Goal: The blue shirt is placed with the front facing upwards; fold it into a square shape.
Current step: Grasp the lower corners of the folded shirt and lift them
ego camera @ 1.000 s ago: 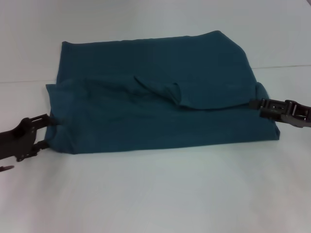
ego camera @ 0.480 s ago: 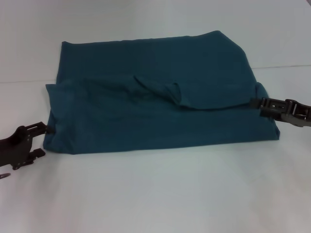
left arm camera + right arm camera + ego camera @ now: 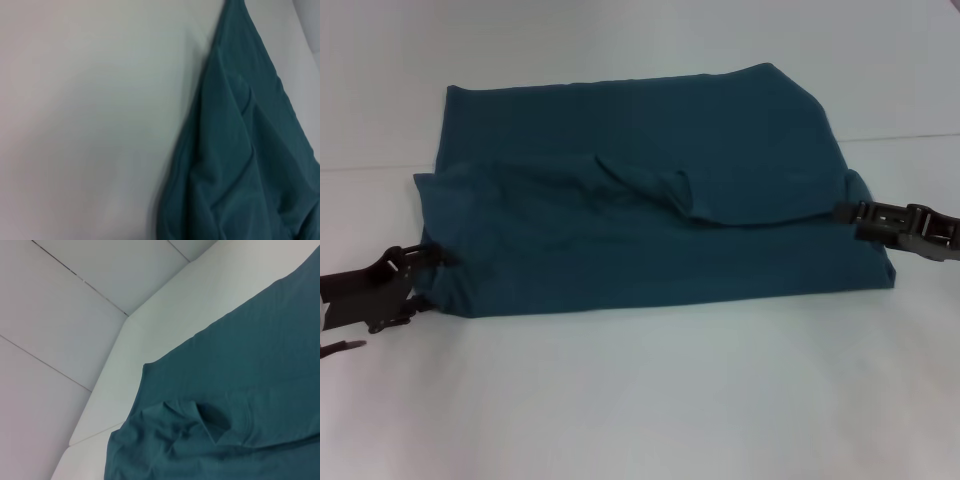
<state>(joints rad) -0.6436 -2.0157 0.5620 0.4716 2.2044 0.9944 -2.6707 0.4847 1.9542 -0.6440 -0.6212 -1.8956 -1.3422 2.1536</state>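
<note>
Where grippers flank: blue shirt.

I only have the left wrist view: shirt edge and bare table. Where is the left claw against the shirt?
Observer: The left claw sits at the left edge of the blue shirt, near the front corner.
Operator: And the right claw?
Observer: The right claw is at the shirt's right edge, where a folded layer ends.
Operator: Is any lettering showing?
Observer: None; the top is plain fabric with a small folded flap near the middle.
</note>
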